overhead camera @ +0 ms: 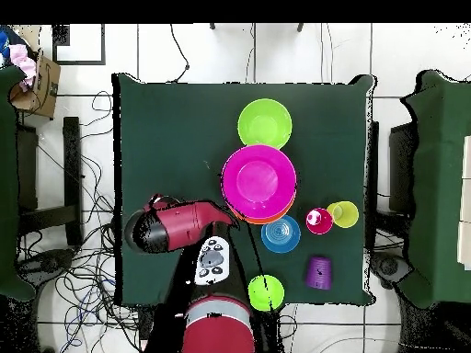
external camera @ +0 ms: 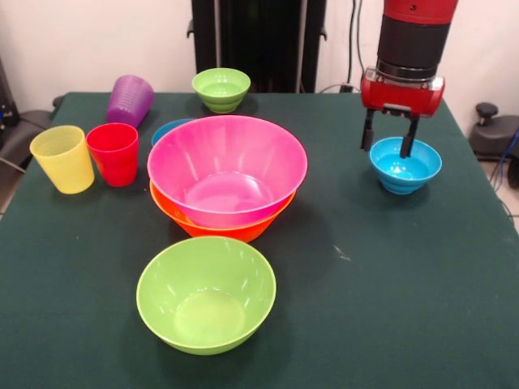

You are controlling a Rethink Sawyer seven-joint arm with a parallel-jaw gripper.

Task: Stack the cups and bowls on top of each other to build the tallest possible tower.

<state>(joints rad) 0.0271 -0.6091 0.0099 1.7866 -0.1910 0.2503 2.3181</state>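
My gripper [external camera: 388, 136] is open and hangs over the far left rim of a small blue bowl [external camera: 405, 166] at the table's right. One finger [external camera: 409, 138] is over the bowl's inside and the other is outside the rim. In the overhead view the arm [overhead camera: 175, 227] hides this bowl. The pink bowl [external camera: 227, 166] [overhead camera: 259, 179] sits nested in the orange bowl [external camera: 219, 227] [overhead camera: 269, 219] at mid table. The medium green bowl [external camera: 206, 293] [overhead camera: 265, 124] is in front of them. A second blue bowl [external camera: 168, 130] [overhead camera: 281, 233] sits behind the pink one.
The yellow cup [external camera: 63, 158] [overhead camera: 343, 214] and the red cup [external camera: 113, 152] [overhead camera: 319, 221] stand upright side by side at the left. The purple cup [external camera: 130, 100] [overhead camera: 318, 272] lies on its side behind them. The small green bowl [external camera: 221, 88] [overhead camera: 266, 292] is at the far edge.
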